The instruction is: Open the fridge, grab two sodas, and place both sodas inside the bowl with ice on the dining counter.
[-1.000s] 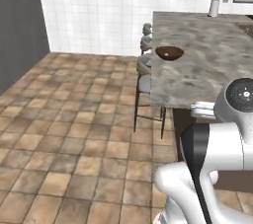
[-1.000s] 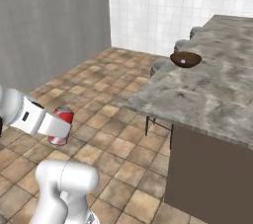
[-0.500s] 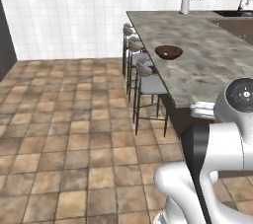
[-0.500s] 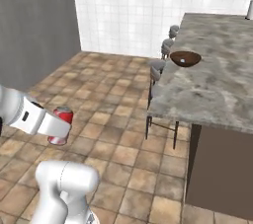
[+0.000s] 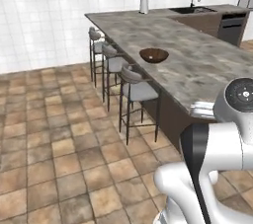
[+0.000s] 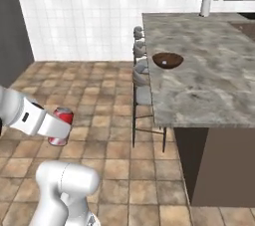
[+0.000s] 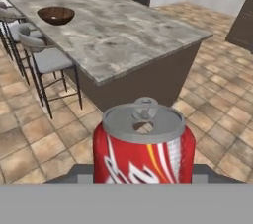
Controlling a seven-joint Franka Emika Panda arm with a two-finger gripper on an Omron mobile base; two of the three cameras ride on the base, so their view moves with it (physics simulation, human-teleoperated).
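Note:
My gripper (image 6: 61, 126) is shut on a short red soda can (image 6: 63, 119) with a silver top, held low over the tiled floor at the left. In the hand view the can (image 7: 143, 145) stands upright and close, and my gripper (image 7: 143, 171) clasps it from both sides. The dark-brown wooden bowl (image 5: 153, 55) sits on the marble dining counter (image 5: 207, 70) near its stool-side edge, well ahead of the can. It also shows as the bowl (image 6: 168, 60) on the counter (image 6: 214, 85), and as the bowl (image 7: 56, 15) on the counter (image 7: 118, 30). Ice in the bowl is too small to make out.
Three grey stools (image 5: 137, 89) line the counter's near side, also as stools (image 6: 142, 93). A white paper-towel roll (image 5: 144, 4) and a sink (image 5: 190, 9) sit at the far end. A tall dark grey panel (image 6: 11, 26) fills the left edge. Open tiled floor (image 5: 49, 134) lies left of the stools.
The whole picture has swung, so the cameras have moved: the counter and bowl now sit more central. The can stays in my gripper.

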